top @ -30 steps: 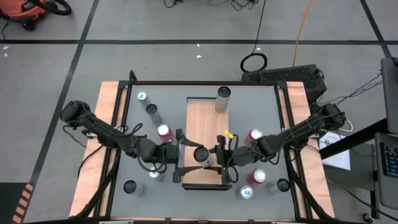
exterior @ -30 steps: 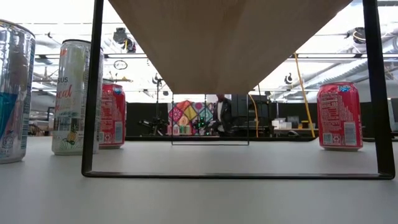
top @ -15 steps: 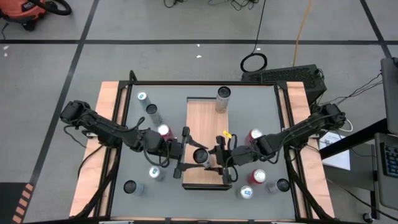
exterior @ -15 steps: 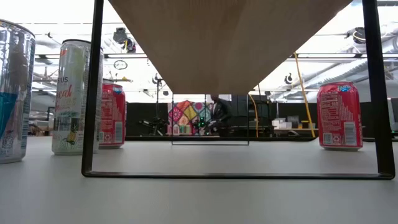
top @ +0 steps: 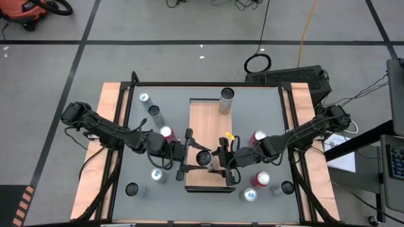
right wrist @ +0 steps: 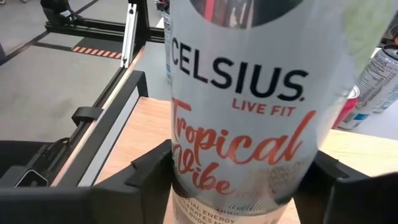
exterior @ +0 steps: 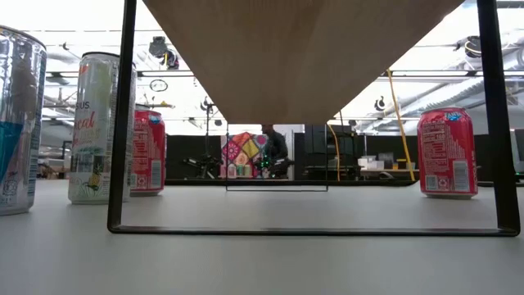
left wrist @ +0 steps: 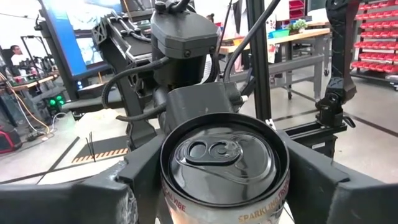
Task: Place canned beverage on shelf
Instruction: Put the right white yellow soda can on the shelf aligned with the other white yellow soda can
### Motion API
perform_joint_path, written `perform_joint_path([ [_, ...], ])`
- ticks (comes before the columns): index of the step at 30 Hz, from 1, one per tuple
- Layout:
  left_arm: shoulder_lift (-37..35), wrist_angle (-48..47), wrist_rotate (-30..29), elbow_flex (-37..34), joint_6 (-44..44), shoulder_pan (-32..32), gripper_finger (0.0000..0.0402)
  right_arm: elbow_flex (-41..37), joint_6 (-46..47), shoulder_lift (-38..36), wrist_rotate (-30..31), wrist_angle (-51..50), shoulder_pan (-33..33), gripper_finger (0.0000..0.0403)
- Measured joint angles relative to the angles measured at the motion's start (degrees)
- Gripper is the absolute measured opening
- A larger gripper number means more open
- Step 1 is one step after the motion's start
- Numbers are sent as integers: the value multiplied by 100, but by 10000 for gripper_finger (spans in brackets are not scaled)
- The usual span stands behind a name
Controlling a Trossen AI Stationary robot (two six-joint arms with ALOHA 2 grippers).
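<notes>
Held above shelf (top: 205, 132), can (top: 204, 157) between both fingers (right wrist: 143, 177)

The shelf (top: 207, 120) is light-brown wood grain with thin dark edges. The can (right wrist: 245, 106) above it is white with black and orange-red lettering. The tabletop (top: 265, 113) is grey, and a red can (exterior: 446, 152) stands at right.

white celsius can (top: 204, 157) upright above wood-grain shelf (top: 207, 120).
</notes>
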Motion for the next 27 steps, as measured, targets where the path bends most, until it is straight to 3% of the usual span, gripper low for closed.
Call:
perform_joint_path([
  [8, -10, -91, 38, -17, 0, 0, 251, 15, 95, -393, 360, -493, 16, 297],
  [13, -200, -193, 48, -17, 91, -10, 250, 15, 199, -947, 517, -1267, 145, 303],
  [19, -671, -324, 10, -17, 236, 279, 250, 15, 859, -1726, 558, -2986, 470, 304],
  [23, -985, -575, 24, -15, 240, 706, 249, -42, 1335, -1910, 1285, -4086, 786, 304],
  [27, -1082, -819, 266, -15, 245, 1242, 249, -432, 1343, -2057, 1808, -4187, 1030, 304],
])
